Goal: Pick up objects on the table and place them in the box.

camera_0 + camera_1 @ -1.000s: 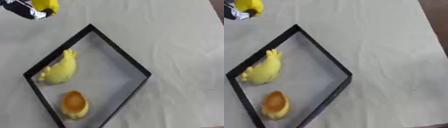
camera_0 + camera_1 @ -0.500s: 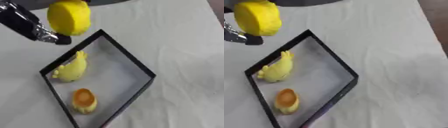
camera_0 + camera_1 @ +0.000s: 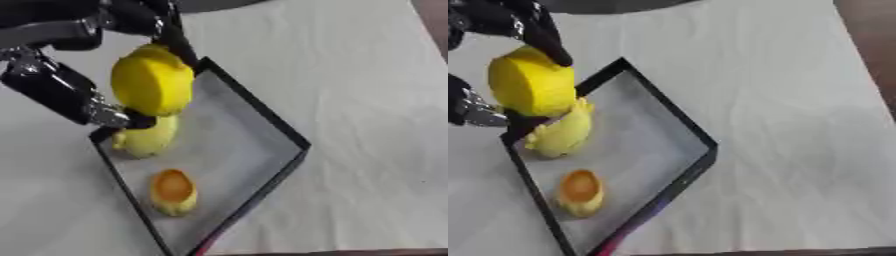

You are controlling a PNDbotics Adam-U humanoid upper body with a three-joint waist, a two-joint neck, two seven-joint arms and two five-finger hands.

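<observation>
Left hand (image 3: 83, 60) pinching a chunky yellow lump (image 3: 153, 86) over the black-rimmed shallow box's (image 3: 262, 117) near corner; released here, it may land on the yellow toy (image 3: 147, 140) or catch the rim.

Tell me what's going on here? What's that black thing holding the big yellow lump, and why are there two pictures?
That black thing is a robot's left hand. Both pictures come from the two camera eyes in its head, looking down at a table with a pale cloth. The hand's fingers pinch a big yellow lump above a shallow black box. Already inside the box lie a yellow toy and a small orange cup shape. The other hand isn't in view.
</observation>
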